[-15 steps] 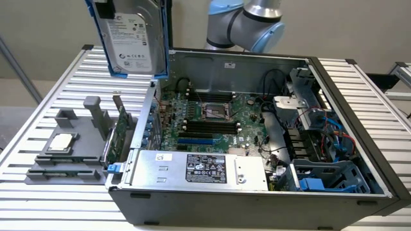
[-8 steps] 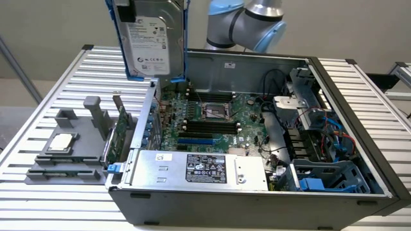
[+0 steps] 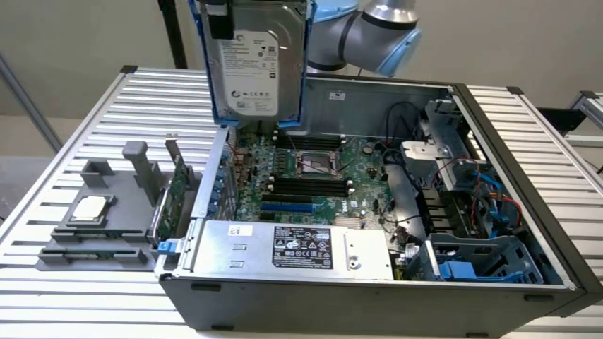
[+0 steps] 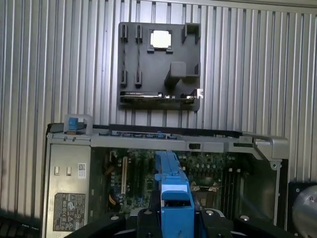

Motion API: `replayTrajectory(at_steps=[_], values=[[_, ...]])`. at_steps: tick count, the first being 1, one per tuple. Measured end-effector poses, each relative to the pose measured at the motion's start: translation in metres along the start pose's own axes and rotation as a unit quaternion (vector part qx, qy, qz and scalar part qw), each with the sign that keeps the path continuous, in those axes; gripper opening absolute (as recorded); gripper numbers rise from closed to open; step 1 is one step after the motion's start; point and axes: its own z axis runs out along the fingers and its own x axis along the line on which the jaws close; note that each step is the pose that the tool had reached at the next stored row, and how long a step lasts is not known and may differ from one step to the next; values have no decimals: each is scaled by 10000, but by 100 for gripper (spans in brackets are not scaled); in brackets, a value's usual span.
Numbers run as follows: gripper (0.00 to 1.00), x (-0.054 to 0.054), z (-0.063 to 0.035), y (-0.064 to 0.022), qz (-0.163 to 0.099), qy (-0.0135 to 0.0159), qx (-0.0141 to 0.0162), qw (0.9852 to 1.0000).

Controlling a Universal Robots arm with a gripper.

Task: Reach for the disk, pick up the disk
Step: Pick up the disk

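The disk (image 3: 253, 63), a silver drive in its blue frame, hangs upright in the air above the open computer case (image 3: 509, 134), over the motherboard (image 3: 311, 176) near the case's rear wall, so both reach and pick-up look done. In the wrist view the gripper (image 4: 174, 218) is clenched on the frame's blue edge. The grey tray (image 3: 94, 233) with its small chip (image 3: 90, 207) sits untouched on the slatted table (image 3: 75, 141) beside the case.

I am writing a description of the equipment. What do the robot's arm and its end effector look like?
The arm has rounded silver-grey metal segments with light blue caps at the joints. The end effector looks black, with dark rounded parts at its base. No cables or markings can be made out on either.
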Motion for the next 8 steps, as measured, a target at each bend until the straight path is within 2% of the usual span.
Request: replayTrajectory(at_steps=[8], values=[[33,135,-10,-361,0,-25,0,10000]])
